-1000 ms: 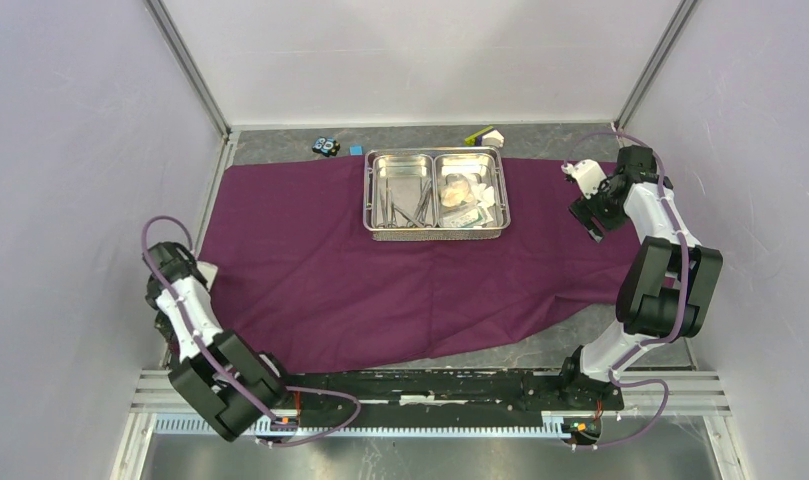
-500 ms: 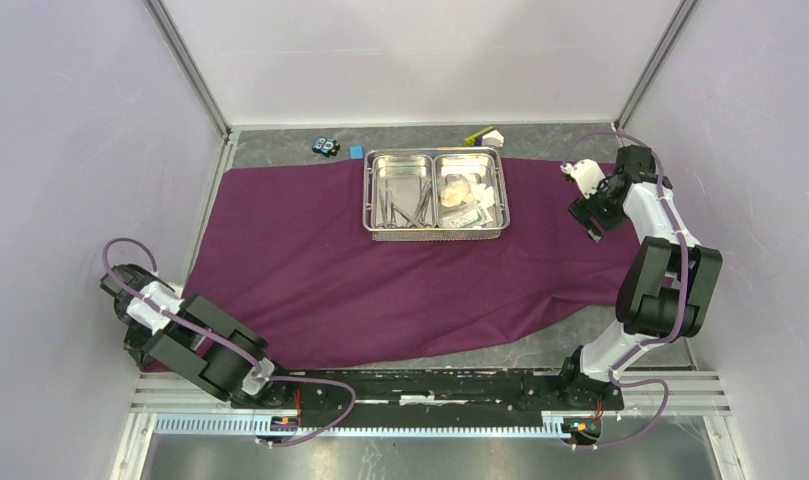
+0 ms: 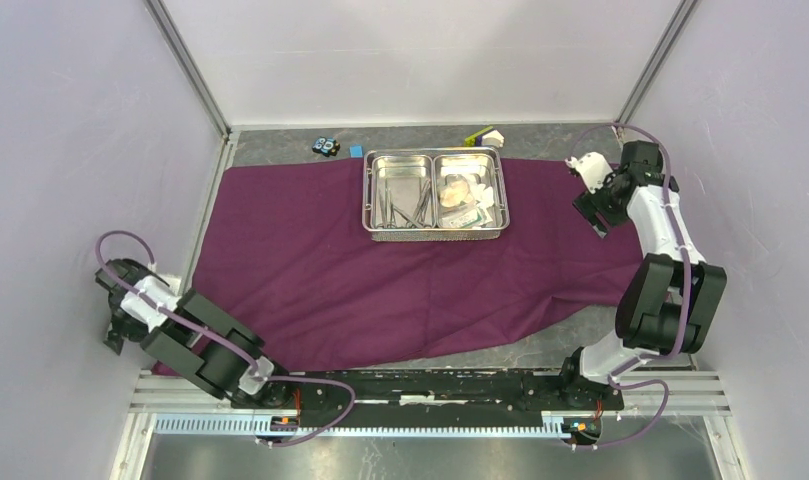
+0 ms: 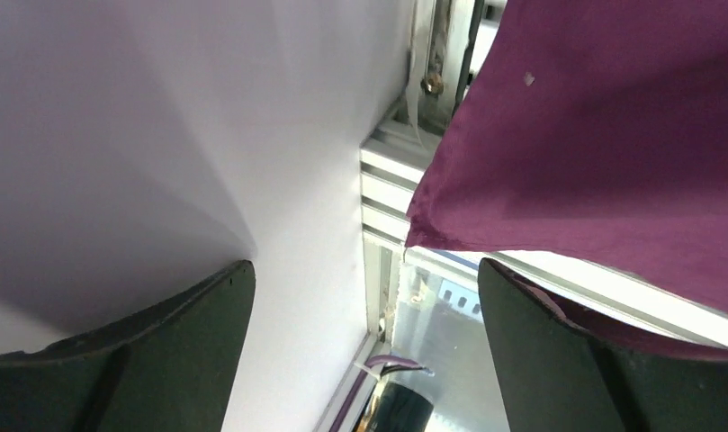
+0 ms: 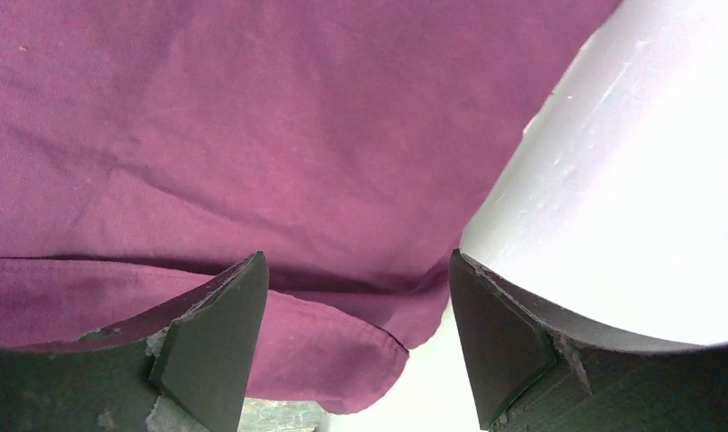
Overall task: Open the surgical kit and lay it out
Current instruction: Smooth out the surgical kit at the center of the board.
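Noted: cloth (image 3: 380,270) spread flat on table (image 3: 280,145), long axis running left to right. On its far centre, tray (image 3: 435,236), long side likewise left to right. Left compartment: tweezers and forceps (image 3: 400,208), lying roughly near-far. Right compartment: gauze (image 3: 458,188), packets (image 3: 465,216). Print too small to read. Left gripper (image 4: 364,265) spread wide, grasping nothing, beside near-left cloth corner. Right gripper (image 5: 355,261) likewise unclenched, over right cloth edge.
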Tool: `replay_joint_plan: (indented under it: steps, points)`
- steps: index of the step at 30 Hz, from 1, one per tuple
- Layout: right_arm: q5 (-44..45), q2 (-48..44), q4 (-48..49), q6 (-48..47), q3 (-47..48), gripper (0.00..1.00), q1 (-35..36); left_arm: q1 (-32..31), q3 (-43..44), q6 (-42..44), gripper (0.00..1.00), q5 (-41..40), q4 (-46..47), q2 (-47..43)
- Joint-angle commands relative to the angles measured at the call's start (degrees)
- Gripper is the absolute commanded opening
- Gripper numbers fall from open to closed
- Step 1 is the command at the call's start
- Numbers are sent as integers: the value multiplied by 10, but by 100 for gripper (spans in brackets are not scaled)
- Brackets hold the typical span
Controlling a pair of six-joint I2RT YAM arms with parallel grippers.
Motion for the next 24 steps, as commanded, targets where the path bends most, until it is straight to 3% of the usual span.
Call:
replay_joint_plan:
  steps: [1,7,12,16,24]
  points:
    - [19,-35,4,27,14,80,-9,-71,74,-97,100,111,-66,-75]
    - [37,-53,7,45,-2,81,-47,-279,132,-288,100,157,-65,-135]
    - [38,-57,9,25,-16,81,-117,-369,214,-405,100,240,-48,-103]
    - [32,-36,-15,2,-12,81,-148,-441,236,-439,100,244,-30,-70]
    - [-21,46,-119,-58,62,82,-182,-559,209,-454,100,155,18,-20]
